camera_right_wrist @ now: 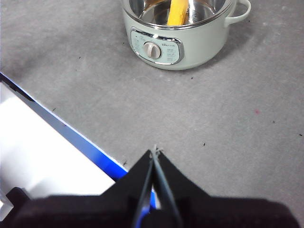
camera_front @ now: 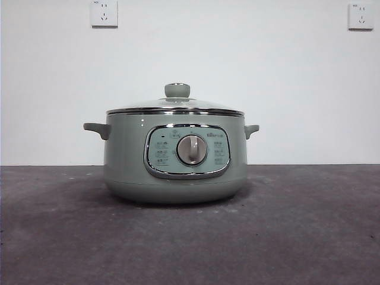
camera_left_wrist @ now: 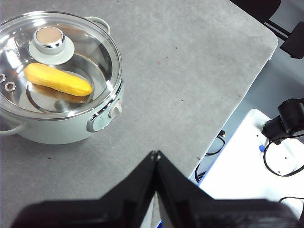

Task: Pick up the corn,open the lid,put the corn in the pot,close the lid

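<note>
The sage-green pot [camera_front: 175,155] stands mid-table with its glass lid [camera_front: 176,107] on top, knob up. In the left wrist view the yellow-orange corn [camera_left_wrist: 58,80] lies inside the pot [camera_left_wrist: 61,130] under the lid [camera_left_wrist: 85,47]. The right wrist view shows the pot [camera_right_wrist: 190,47] and part of the corn [camera_right_wrist: 177,12] through the glass. My left gripper [camera_left_wrist: 156,154] is shut and empty, well away from the pot over the table. My right gripper [camera_right_wrist: 155,151] is shut and empty, in front of the pot's control panel at a distance. Neither arm shows in the front view.
The grey table [camera_front: 297,225] ends at an edge [camera_left_wrist: 247,95] near the left gripper, with a white surface and black cables [camera_left_wrist: 285,137] beyond. A white board with a blue edge [camera_right_wrist: 71,135] lies by the right gripper. Two wall sockets [camera_front: 104,13] sit behind.
</note>
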`<action>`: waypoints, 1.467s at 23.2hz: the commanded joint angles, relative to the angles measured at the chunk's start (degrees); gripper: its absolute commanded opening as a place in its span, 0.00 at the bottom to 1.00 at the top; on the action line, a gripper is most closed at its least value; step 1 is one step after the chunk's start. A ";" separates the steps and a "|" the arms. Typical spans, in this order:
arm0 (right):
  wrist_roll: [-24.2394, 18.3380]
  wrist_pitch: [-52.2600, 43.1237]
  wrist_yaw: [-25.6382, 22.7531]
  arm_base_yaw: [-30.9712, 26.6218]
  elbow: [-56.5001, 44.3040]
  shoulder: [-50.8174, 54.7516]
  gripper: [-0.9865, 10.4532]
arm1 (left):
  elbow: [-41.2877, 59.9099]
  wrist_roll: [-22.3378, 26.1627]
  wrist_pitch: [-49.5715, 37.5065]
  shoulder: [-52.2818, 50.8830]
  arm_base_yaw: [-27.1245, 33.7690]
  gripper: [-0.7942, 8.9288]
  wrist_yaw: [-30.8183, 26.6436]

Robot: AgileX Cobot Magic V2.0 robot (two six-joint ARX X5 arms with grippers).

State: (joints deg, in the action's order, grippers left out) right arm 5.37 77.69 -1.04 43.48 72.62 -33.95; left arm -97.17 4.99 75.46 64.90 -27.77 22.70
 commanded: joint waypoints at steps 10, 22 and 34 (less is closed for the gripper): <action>0.61 1.46 -0.07 0.04 -0.57 0.00 0.09 | 0.00 1.66 -0.52 0.00 -0.02 0.08 -0.31; 0.59 1.46 -0.07 0.04 -0.57 0.00 0.09 | 2.60 9.92 -25.77 -6.95 12.33 0.08 -5.97; 0.61 1.46 -0.07 0.04 -0.57 0.00 0.09 | 49.64 9.38 -52.98 -34.42 27.06 0.08 -5.16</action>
State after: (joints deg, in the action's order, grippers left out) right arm 5.37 77.69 -1.06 43.48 72.62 -33.98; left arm -51.99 14.15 23.75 32.14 -1.04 17.52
